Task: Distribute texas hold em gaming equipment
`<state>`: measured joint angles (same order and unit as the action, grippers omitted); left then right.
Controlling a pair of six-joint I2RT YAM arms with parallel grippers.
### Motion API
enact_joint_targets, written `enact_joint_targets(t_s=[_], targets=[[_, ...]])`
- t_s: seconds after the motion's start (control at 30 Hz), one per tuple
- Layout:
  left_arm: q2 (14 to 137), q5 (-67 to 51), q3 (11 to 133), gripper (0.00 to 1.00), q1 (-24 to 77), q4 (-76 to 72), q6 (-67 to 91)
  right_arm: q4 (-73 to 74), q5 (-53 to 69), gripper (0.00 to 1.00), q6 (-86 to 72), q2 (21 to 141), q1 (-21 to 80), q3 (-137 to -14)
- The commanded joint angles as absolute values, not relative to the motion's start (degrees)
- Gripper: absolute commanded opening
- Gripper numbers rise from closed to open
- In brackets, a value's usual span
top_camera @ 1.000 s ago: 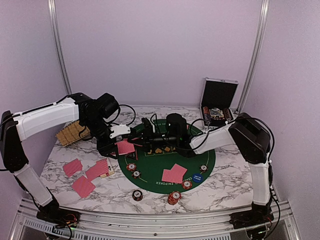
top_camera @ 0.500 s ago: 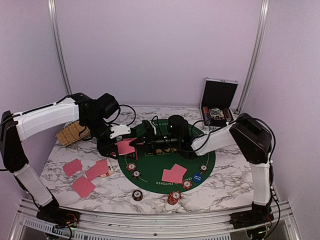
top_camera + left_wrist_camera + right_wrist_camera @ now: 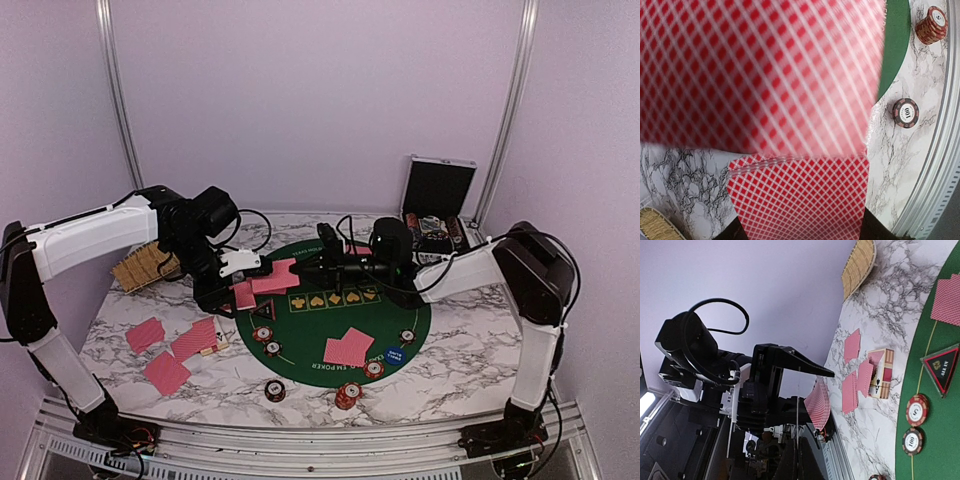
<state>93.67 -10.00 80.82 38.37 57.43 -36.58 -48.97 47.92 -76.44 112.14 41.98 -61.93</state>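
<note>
My left gripper (image 3: 243, 290) hangs over the mat's left edge, shut on a deck of pink-red-backed cards (image 3: 800, 200). My right gripper (image 3: 300, 268) is shut on one card (image 3: 273, 278), which pokes out flat just right of the deck. That card shows edge-on between the right fingers (image 3: 798, 410) and fills the left wrist view as a blur (image 3: 755, 75). Three dealt pairs of cards (image 3: 166, 372) lie face down at the left, and more (image 3: 348, 347) lie on the green mat (image 3: 330, 320). Striped chips (image 3: 347, 395) and a blue disc (image 3: 394, 355) ring the mat's near edge. A black triangular marker (image 3: 942, 369) sits near the deck.
A woven basket (image 3: 145, 267) stands at the far left behind the left arm. The open silver case (image 3: 437, 205) stands at the back right. A card box (image 3: 881, 372) lies among the dealt cards. The table's near rail (image 3: 300, 440) runs along the front.
My right gripper has shut on the deck's top card and drawn back to the right, sliding the card clear off. The left arm and deck have stayed put.
</note>
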Motion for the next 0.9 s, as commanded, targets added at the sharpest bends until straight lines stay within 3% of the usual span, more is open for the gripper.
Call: enact_joint_targets(t_s=[0.0,0.13,0.3,0.63,0.87], targets=[[92.1,-9.4,80.1,0.61,38.1,59.5,-36.5,-28.3,47.2,0.0,-60.7,105.6,36.7,-63.8],[91.3,-9.0,78.7,0.61,37.9,59.5,-36.6,7.9,33.0,0.0,-34.5,102.9,34.4,-75.1],[91.1,-9.2,77.7,0.61,37.1,59.5,-36.1,20.6,16.1,0.0,-17.5,102.9,35.0,-82.8],[90.2,-9.3,77.1,0.6,36.1,59.6,-36.0,11.2,-24.3,0.0,22.3,104.2,48.9,-79.2],[88.5,-8.8,75.3,0.6,35.4,60.3,-36.5,-9.7,-31.8,0.0,39.2,103.1,53.8,-67.8]])
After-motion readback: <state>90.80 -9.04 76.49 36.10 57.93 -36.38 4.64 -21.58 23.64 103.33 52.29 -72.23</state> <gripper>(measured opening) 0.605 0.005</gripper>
